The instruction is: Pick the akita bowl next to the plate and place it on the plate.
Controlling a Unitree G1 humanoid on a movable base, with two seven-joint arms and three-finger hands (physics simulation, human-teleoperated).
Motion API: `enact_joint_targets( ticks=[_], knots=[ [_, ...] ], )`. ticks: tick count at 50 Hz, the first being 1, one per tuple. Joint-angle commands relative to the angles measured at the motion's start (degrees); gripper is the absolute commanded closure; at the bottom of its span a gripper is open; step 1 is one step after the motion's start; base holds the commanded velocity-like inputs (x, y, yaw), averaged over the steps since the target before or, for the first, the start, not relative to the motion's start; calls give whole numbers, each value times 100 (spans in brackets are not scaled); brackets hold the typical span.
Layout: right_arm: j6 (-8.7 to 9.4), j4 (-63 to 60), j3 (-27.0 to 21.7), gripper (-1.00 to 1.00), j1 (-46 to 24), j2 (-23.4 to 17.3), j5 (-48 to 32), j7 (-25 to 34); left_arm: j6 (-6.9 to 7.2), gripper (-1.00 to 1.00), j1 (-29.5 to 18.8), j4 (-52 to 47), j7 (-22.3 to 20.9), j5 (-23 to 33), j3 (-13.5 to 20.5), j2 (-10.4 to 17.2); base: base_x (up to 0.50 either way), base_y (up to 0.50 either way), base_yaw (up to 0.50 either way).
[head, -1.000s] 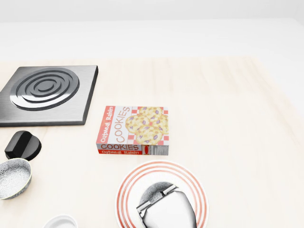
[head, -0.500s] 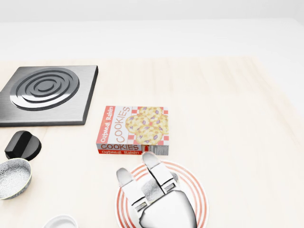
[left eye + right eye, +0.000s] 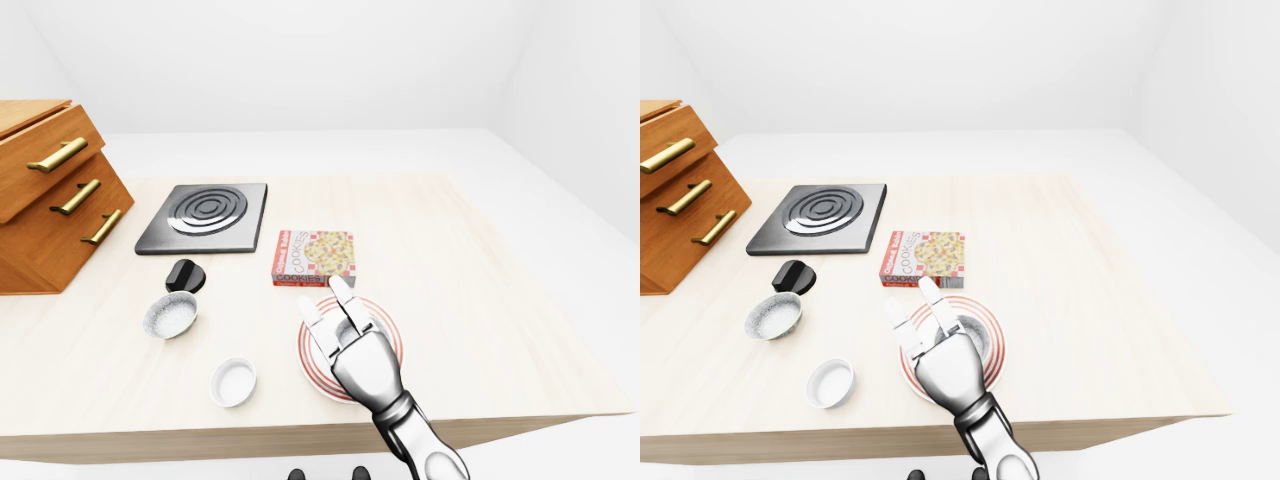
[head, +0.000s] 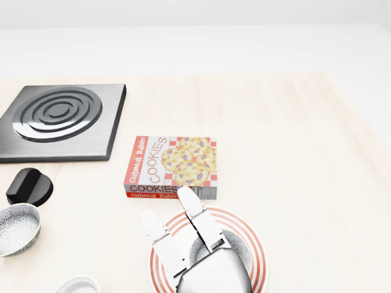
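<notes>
The pale wooden table (image 3: 480, 300) carries a cookie box (image 4: 172, 166). Just below the box in the head view lies a white plate (image 4: 259, 256) with red rings. The right hand (image 4: 201, 259) hangs over the plate, its fingers (image 4: 192, 210) spread straight and wide, gripping nothing. The bowl (image 4: 236, 244), grey with a fine speckled pattern inside, sits upright on the plate's middle, mostly hidden under the hand.

Perhaps three bowls (image 3: 169, 315) (image 3: 233, 381) (image 4: 236, 241), one plate (image 4: 260, 251), one box (image 4: 171, 166).
</notes>
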Motion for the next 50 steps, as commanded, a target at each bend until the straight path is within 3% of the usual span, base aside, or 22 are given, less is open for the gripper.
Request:
enact_joint_targets(
  ticks=[1, 50],
  knots=[
    [0, -104, 30, -100, 29, -21, 0, 57, 0, -100, -4, 10, -10, 1, -5, -20, 0, 0, 0],
    [0, -215, -4, -100, 32, -42, -2, 101, 0, -100, -2, 8, 1, 2, -9, -28, 0, 0, 0]
  ],
)
